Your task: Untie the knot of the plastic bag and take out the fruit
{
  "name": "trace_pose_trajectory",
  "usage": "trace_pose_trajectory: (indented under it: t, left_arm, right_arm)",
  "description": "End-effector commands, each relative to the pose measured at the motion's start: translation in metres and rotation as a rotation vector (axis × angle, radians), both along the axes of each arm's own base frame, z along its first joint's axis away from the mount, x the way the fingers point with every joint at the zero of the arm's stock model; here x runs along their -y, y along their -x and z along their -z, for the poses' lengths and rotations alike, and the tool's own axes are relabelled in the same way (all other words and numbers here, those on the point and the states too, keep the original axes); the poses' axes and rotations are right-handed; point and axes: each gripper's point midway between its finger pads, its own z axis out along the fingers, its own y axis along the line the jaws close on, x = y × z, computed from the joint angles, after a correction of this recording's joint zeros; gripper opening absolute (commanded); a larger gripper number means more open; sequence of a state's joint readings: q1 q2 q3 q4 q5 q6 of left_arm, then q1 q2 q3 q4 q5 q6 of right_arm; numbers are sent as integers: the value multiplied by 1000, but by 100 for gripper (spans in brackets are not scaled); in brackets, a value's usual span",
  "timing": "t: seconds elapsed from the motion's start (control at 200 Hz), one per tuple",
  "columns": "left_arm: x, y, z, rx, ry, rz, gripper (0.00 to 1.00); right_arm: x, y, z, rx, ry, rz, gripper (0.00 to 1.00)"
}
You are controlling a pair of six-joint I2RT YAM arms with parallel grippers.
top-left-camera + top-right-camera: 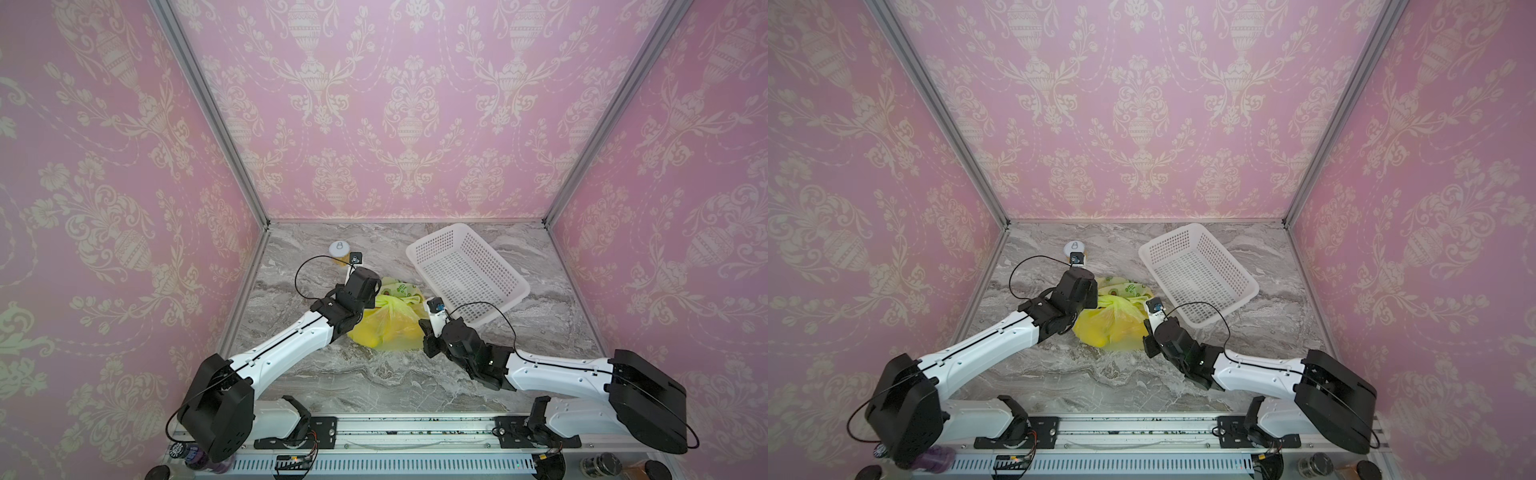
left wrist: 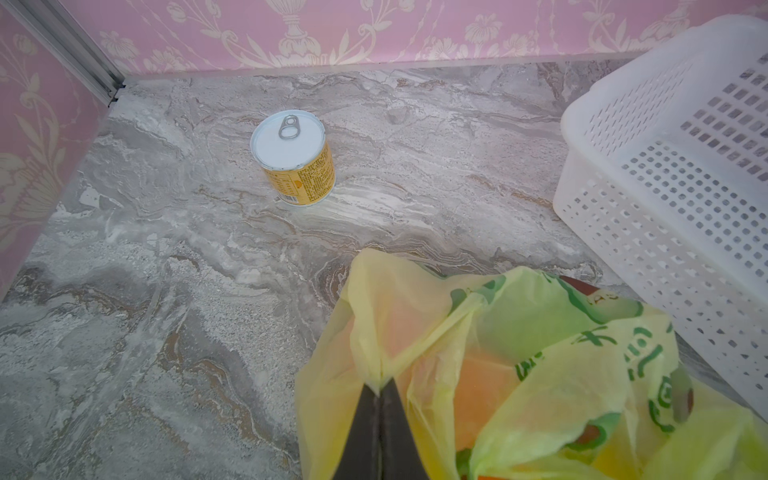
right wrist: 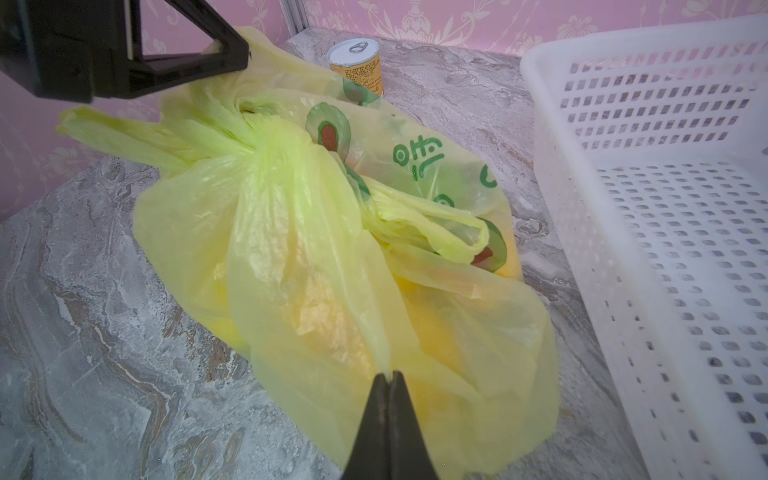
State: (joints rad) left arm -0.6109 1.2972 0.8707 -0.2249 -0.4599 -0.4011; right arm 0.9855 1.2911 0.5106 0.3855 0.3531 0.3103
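This is a robotics lab booth dressed up as a home. Pink damask wallpaper [image 1: 395, 104] hangs between bare aluminium frame posts [image 1: 208, 112]. The marble-look tabletop [image 1: 374, 374] ends at a metal rail [image 1: 415, 430] carrying two robot arms [image 1: 291, 340], with a slotted cable duct [image 1: 395, 463] below. Household props sit out: a plastic bag [image 1: 390, 328], a white basket [image 1: 440, 243] and a pull-tab can [image 1: 337, 248].
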Motion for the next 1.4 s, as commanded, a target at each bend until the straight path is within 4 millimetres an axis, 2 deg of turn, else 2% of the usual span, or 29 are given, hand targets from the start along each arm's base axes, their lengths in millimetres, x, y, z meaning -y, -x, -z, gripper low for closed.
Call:
trace_pose_trajectory:
  t: [0.0,0.125,0.39,0.54,0.555,0.605,0.806,1.001,1.396]
  left_arm:
    - [-16,-3,-16,79,-18,-49,0]
    - [-24,-1,-13,86,-16,-65,0]
    - [-36,5,-4,83,14,-78,0]
    - [-47,3,-6,92,26,-109,0]
    - [-50,7,4,74,17,-114,0]
    - [-55,9,9,66,24,-124,0]
    - [-69,15,18,65,97,-154,0]
    - [-87,19,24,80,95,-208,0]
    - [-95,35,34,83,146,-206,0]
  right_arm:
    - [9,3,1,12,4,26,0]
    - [21,7,7,14,-11,50,0]
    - [38,19,3,20,-60,53,0]
    - [48,24,10,10,-65,70,0]
    - [49,24,11,10,-66,71,0]
    - [51,25,13,13,-68,76,0]
    - [55,25,15,17,-53,88,0]
    - [63,26,20,11,-51,112,0]
    - [81,28,18,64,-74,154,2]
